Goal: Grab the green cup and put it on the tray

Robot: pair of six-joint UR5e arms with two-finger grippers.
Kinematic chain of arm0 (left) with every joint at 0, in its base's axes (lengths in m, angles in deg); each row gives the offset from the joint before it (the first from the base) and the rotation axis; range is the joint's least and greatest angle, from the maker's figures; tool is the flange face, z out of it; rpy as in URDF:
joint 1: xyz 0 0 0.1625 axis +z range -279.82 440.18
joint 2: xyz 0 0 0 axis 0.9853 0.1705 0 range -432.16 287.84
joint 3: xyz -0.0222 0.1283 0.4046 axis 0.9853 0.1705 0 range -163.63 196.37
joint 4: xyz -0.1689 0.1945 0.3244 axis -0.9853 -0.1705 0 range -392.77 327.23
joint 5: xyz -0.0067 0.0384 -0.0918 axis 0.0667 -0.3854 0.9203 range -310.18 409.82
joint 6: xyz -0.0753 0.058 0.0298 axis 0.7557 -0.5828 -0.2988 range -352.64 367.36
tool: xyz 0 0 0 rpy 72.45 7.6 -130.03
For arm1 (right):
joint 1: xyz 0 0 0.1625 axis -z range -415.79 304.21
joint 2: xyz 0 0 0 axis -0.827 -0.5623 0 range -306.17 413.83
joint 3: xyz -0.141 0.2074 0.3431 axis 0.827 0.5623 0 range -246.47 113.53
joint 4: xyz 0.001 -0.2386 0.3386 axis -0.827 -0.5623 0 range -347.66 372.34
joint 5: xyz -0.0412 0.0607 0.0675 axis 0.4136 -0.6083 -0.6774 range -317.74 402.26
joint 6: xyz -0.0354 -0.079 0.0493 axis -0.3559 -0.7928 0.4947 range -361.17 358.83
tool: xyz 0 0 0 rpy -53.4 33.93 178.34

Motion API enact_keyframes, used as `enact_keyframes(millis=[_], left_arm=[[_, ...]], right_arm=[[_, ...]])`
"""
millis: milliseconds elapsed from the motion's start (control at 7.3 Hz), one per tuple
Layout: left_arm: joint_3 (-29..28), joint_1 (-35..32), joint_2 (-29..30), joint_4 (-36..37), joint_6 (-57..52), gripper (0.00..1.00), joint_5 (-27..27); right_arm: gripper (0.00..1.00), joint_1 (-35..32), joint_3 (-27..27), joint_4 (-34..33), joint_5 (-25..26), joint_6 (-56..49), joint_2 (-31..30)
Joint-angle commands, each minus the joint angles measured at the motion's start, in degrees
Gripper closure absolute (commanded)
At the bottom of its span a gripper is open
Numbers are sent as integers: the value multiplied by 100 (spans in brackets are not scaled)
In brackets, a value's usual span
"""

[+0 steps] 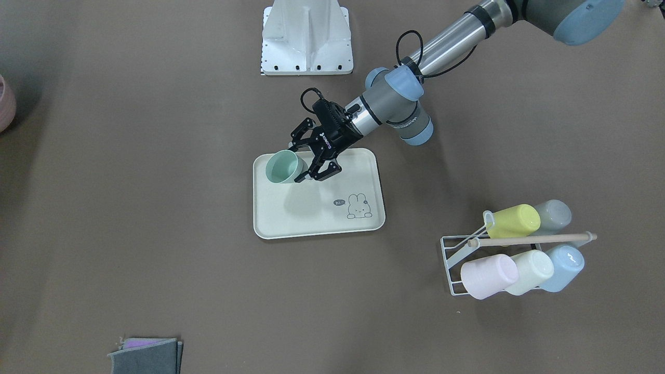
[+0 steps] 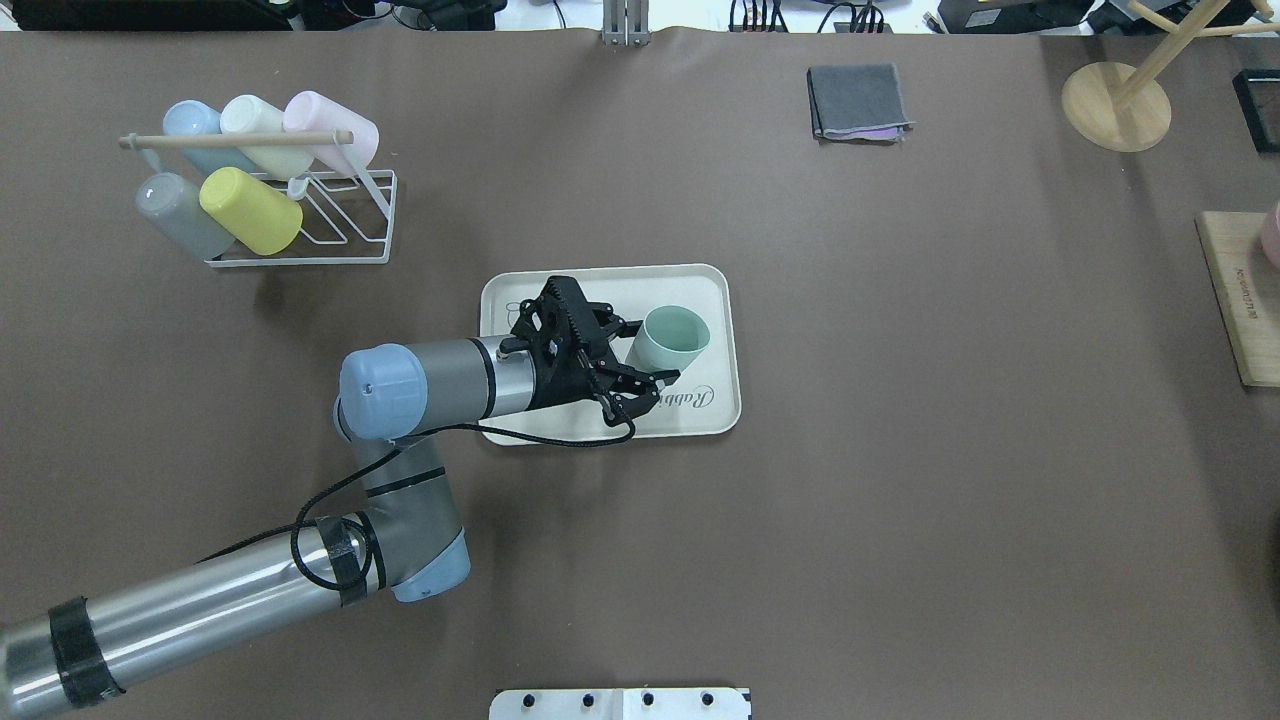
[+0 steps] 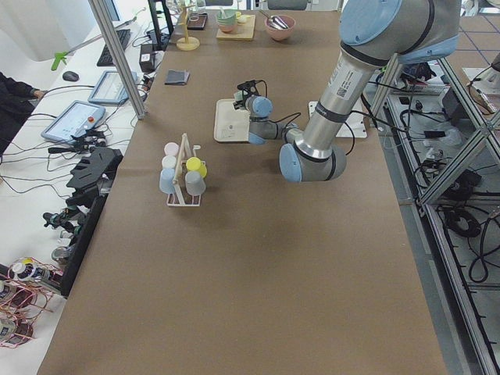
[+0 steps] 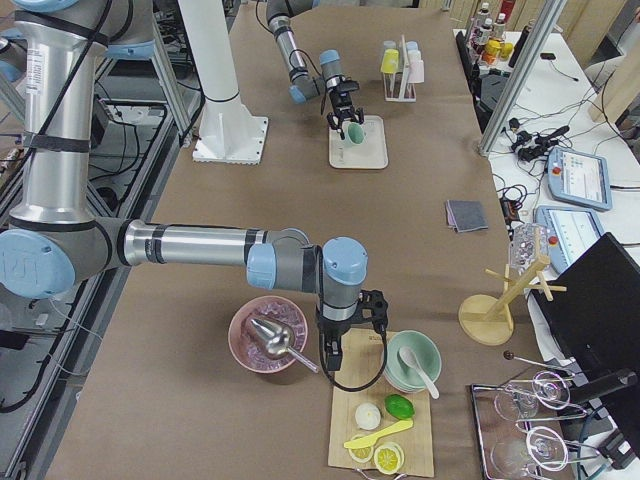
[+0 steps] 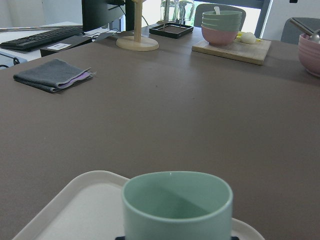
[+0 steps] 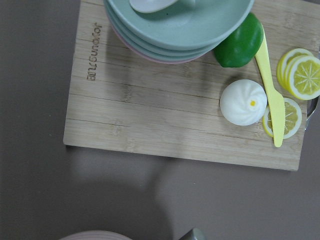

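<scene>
The green cup (image 1: 283, 167) is upright over the far-left corner of the cream tray (image 1: 322, 223), as seen from the front. My left gripper (image 1: 305, 160) reaches in sideways and its fingers are shut on the cup's lower half. From overhead the cup (image 2: 675, 340) sits beyond the gripper (image 2: 652, 354), above the tray (image 2: 720, 300). The left wrist view shows the cup (image 5: 177, 210) close up with the tray rim (image 5: 85, 200) below it. I cannot tell if the cup touches the tray. My right gripper (image 4: 352, 340) hangs over a wooden board; it is open.
A white wire rack (image 2: 260, 180) with several pastel cups stands near the tray on the robot's left. A folded grey cloth (image 2: 860, 100) lies at the far side. A wooden board (image 6: 175, 115) with stacked bowls, lemon slices and a bun, and a pink bowl (image 4: 268, 335), lie at the right end.
</scene>
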Motion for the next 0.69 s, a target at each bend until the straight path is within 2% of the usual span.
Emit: enact_keyframes(millis=[0,274,548], left_arm=[[-8,-63,-31,7,-9,79,-33],[-8,-177,-145,-2,-10,77,-33],[-8,-195,-146,-2,-45,64,-112]], right_arm=[[0,0,-2,0,0,0,7],[0,0,7,0,0,0,7],[0,0,7,0,0,0,7]])
